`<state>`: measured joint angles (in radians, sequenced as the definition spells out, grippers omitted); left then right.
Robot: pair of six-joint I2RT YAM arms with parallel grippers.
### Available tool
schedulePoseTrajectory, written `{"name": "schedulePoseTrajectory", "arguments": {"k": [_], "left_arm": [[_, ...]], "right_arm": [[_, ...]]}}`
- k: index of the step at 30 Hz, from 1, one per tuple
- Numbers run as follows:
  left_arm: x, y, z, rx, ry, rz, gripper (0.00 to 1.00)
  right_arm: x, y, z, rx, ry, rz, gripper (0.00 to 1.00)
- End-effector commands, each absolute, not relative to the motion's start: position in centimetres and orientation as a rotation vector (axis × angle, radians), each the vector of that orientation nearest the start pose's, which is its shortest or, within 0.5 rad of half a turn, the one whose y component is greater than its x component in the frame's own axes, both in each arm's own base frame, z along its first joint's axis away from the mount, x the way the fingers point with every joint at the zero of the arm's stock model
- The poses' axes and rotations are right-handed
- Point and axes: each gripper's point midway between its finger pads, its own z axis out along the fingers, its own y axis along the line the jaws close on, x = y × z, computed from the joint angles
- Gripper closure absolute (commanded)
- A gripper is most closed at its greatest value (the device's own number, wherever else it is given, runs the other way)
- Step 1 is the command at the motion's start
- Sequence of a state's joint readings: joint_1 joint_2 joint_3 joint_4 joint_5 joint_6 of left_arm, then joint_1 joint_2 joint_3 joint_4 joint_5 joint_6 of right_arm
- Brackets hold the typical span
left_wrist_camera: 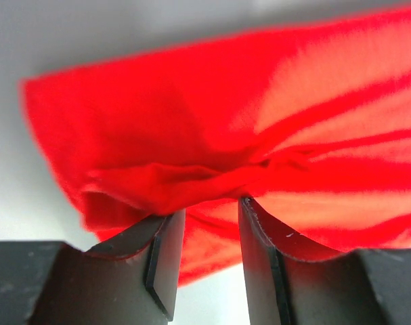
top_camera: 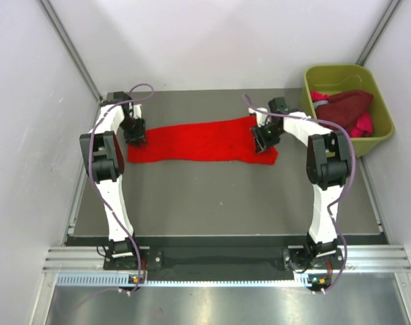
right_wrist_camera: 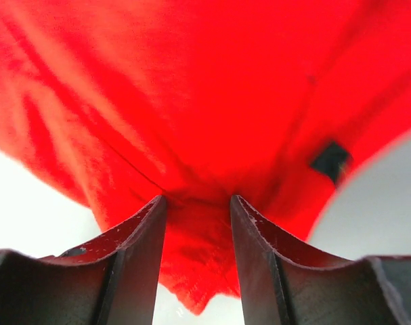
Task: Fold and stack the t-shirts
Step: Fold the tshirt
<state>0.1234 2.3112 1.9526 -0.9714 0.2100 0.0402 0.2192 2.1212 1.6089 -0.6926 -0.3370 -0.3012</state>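
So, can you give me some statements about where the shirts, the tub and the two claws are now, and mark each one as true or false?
1. The bright red t-shirt stretches from the left claw to the right claw. True.
2. The left claw is empty. False: red cloth is pinched between its fingers.
3. The olive-green tub holds a dark maroon t-shirt and a pink t-shirt. True.
4. The tub stands at the near left. False: it is at the far right of the table.
5. The right claw grips the maroon t-shirt. False: it is shut on the bright red t-shirt.
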Motion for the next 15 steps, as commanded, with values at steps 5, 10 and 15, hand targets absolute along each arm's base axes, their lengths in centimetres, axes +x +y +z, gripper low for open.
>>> {"name": "schedulePoseTrajectory", "arguments": {"k": [5, 10, 15], "left_arm": [[50.6, 5.7, 2.1, 0.002, 2.838, -0.109, 0.57], [51.1, 5.5, 4.5, 0.028, 2.796, -0.128, 0.57], [50.8, 4.0, 12.4, 0.008, 2.658, -0.249, 0.54]], "right_arm": [[41.9, 7.0, 2.2, -0.646, 2.787, 0.183, 0.55], [43.0, 6.9, 3.2, -0.663, 2.747, 0.143, 0.55], [43.7, 7.5, 6.8, -0.671, 2.654, 0.140, 0.55]]}}
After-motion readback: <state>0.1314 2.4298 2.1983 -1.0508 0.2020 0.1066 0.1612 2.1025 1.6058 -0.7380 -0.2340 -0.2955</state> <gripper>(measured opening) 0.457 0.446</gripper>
